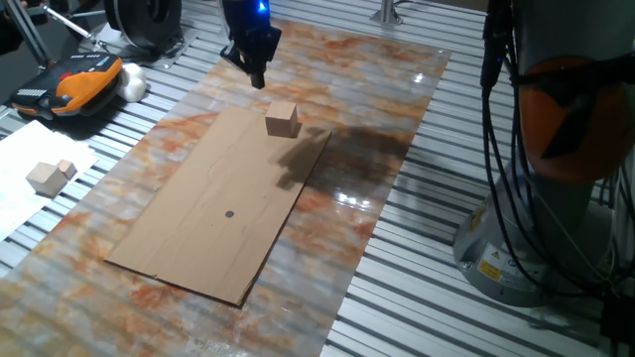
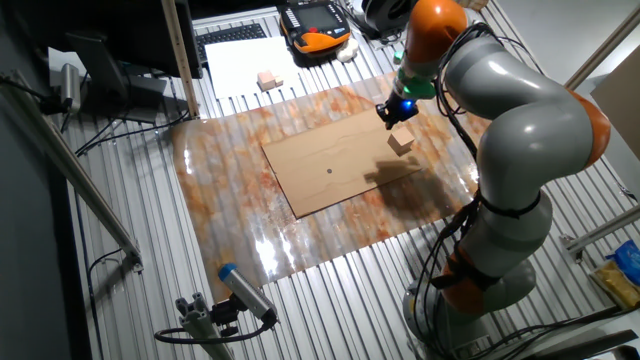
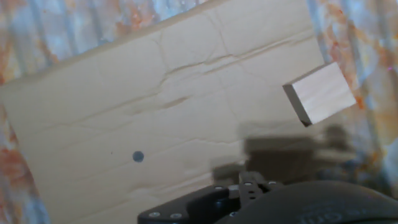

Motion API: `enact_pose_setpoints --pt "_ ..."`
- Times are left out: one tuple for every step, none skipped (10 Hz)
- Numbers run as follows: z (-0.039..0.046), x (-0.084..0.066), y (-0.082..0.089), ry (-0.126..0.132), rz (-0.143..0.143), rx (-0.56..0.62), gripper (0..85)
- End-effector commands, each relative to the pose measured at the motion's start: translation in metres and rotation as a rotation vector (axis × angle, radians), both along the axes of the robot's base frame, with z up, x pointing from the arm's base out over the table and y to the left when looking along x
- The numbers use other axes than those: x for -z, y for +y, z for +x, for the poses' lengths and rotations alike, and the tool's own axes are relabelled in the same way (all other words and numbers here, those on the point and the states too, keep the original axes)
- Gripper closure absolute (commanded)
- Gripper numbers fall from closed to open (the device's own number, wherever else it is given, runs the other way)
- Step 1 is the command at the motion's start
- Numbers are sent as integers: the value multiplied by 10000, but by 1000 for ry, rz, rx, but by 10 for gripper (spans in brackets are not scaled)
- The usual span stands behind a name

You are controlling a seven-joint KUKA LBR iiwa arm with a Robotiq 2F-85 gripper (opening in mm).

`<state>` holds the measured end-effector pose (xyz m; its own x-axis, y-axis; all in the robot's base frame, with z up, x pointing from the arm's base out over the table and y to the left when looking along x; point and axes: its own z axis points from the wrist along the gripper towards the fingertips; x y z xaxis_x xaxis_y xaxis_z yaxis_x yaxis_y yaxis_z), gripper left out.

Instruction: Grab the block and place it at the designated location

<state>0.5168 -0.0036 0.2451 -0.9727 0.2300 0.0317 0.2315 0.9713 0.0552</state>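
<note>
Resting on the cardboard sheet [image 1: 213, 213], the block [image 1: 283, 120] sits near the sheet's far corner, close to the edge that borders the marbled table mat [image 1: 397, 129]. I read it as a cube, so it has no long axis; in the hand view its sides run roughly parallel to the sheet's edges. The block stands flat, apart from everything else.

The gripper [image 1: 256, 71] hangs high above the sheet, a little off from the block and not touching it. Its fingers are almost together; the hand view shows only the dark base of the hand along the bottom of the frame.

The designated location [image 1: 229, 213] is a dark dot near the middle of the sheet, well apart from the block; it also shows in the other fixed view [image 2: 329, 171] and the hand view [image 3: 138, 157]. Bare cardboard lies between block and dot.

Off the mat, beyond the sheet's left edge, a pair of paler blocks [image 1: 50, 176] lies on white paper [image 1: 30, 159], and an orange pendant [image 1: 74, 84] lies farther back.
</note>
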Motion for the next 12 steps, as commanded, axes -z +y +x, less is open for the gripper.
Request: enact_pose_setpoints --pt "4 -10 -24 -9 -19 2 850" --pt "15 -5 -51 -27 -42 1 850" --pt "15 27 -108 -44 -87 -16 850" --pt "18 98 -230 -58 -141 -64 850" --pt "23 209 -408 -74 -122 -77 850" --pt "23 310 -596 -87 -93 -88 850" --pt "16 371 -754 -93 -88 -111 850" --pt "13 399 -866 -93 -67 -124 850" --pt "7 415 -944 -85 -62 -137 850" --pt "-25 454 -1026 -88 -65 -146 850" --pt "-54 518 -1158 -96 -69 -161 850" --pt "-74 567 -1269 -101 -72 -174 850"
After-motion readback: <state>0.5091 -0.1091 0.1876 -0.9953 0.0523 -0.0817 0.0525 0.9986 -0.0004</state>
